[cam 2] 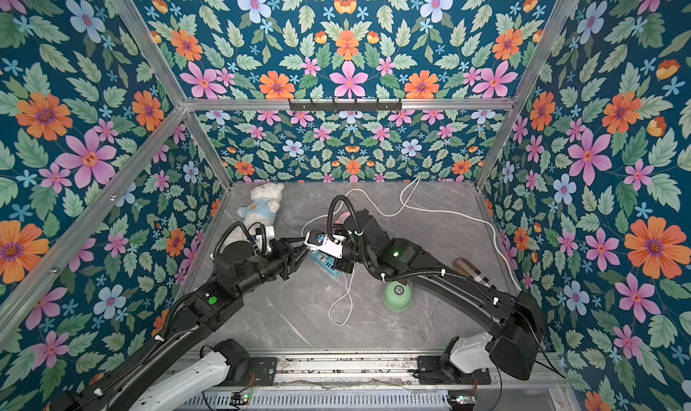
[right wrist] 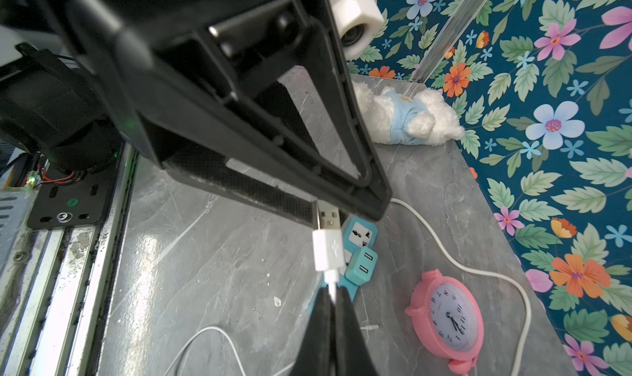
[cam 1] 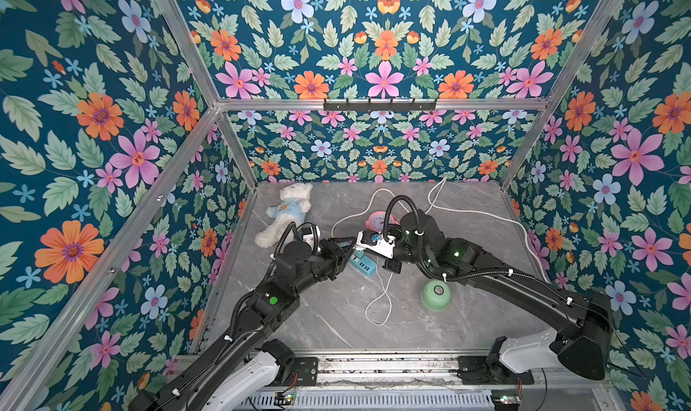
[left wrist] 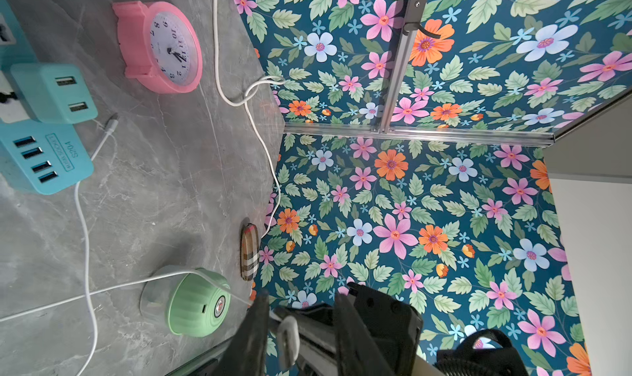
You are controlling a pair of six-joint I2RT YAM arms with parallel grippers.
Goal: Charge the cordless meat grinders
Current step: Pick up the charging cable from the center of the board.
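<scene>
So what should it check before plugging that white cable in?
1. Right gripper pinching cable behind plug: ok.
2. Left gripper gripping plug: not ok, its fingers are still open.
3. Adapter with both USB ports free: ok.
4. Plug in a port: not ok, held clear of the adapter.
5. Cable's small end in grinder: not ok, it lies loose on the table.

Both top views look steeply down from high above the near edge onto the whole table (cam 1: 336, 327). The left wrist view faces right, low past the green grinder (left wrist: 195, 302). The right wrist view faces left, close behind the white cable (right wrist: 327, 251). Both wrist views share the pink clock (left wrist: 160, 46).
</scene>
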